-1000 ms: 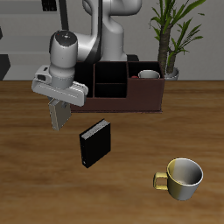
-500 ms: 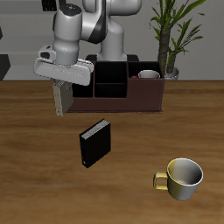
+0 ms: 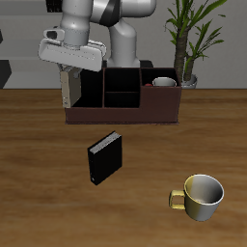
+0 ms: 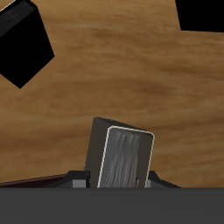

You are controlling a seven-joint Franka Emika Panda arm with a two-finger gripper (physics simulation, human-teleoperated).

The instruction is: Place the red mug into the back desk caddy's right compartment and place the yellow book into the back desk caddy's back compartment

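Note:
My gripper (image 3: 68,75) is shut on the yellow book (image 3: 67,90), a thin grey-tan book that hangs upright from the fingers, above the table just outside one end of the back desk caddy (image 3: 123,114). In the wrist view the yellow book (image 4: 122,156) shows its pale striped page edges between my fingers (image 4: 80,181). The red mug (image 3: 164,83) stands inside the caddy's right compartment, at the end farthest from my gripper; only its rim, grey inside and a bit of its red handle show. The small back compartment (image 3: 122,80) in the middle looks dark.
A black book (image 3: 105,158) stands on the table in front of the caddy, and the black book (image 4: 22,44) also appears in the wrist view. A yellow-gold mug (image 3: 201,196) sits near the table's front edge. A potted plant (image 3: 185,39) stands behind the caddy.
My gripper has lifted the yellow book higher and carried it back toward the caddy's end. The mugs and the black book have not moved.

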